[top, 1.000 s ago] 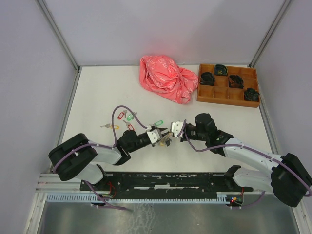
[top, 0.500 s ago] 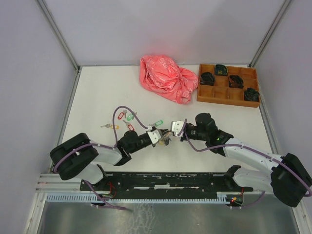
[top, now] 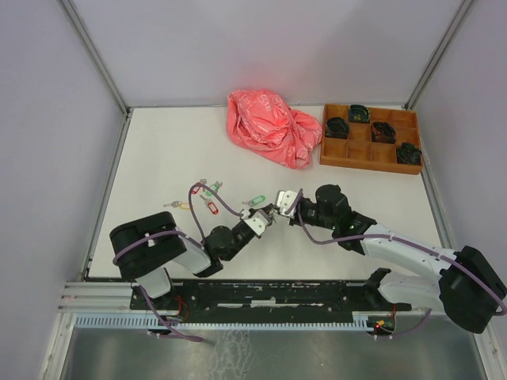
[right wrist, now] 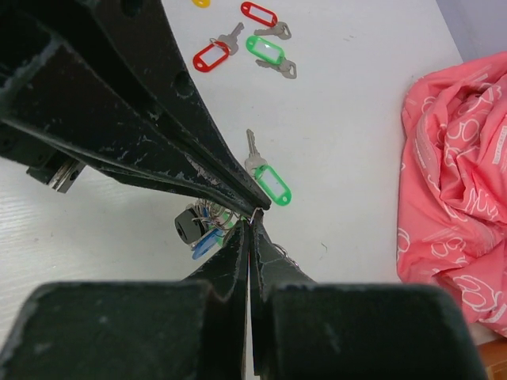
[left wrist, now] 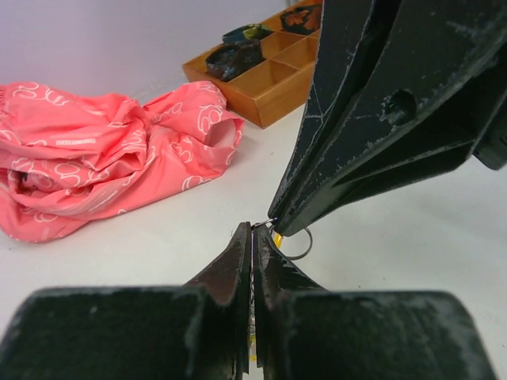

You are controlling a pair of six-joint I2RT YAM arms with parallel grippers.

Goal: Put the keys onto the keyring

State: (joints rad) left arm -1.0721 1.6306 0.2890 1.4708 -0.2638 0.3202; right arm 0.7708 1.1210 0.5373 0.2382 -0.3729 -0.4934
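My two grippers meet tip to tip over the middle of the table. The left gripper (top: 267,216) (left wrist: 253,228) is shut on the thin wire of the keyring (right wrist: 212,214), with a bit of its yellow band (left wrist: 275,236) showing beside the jaws. The right gripper (top: 278,209) (right wrist: 252,215) is shut on the same wire, and a small ring (left wrist: 299,247) hangs under its tips. A blue tag (right wrist: 206,242) and a black fob (right wrist: 188,226) dangle from the keyring. A green-tagged key (top: 255,200) (right wrist: 269,182) lies just beyond. Several more keys (top: 207,198) lie to the left.
A crumpled pink bag (top: 273,127) (left wrist: 103,166) lies at the back. To its right stands a wooden compartment tray (top: 370,162) (left wrist: 269,87) with black bundles in it. The loose keys with red, green and yellow tags (right wrist: 238,39) lie left of the grippers.
The left jaws have closed onto the keyring wire. The left arm has swung its elbow to the right and its gripper has moved slightly up toward the right gripper, which stayed shut.
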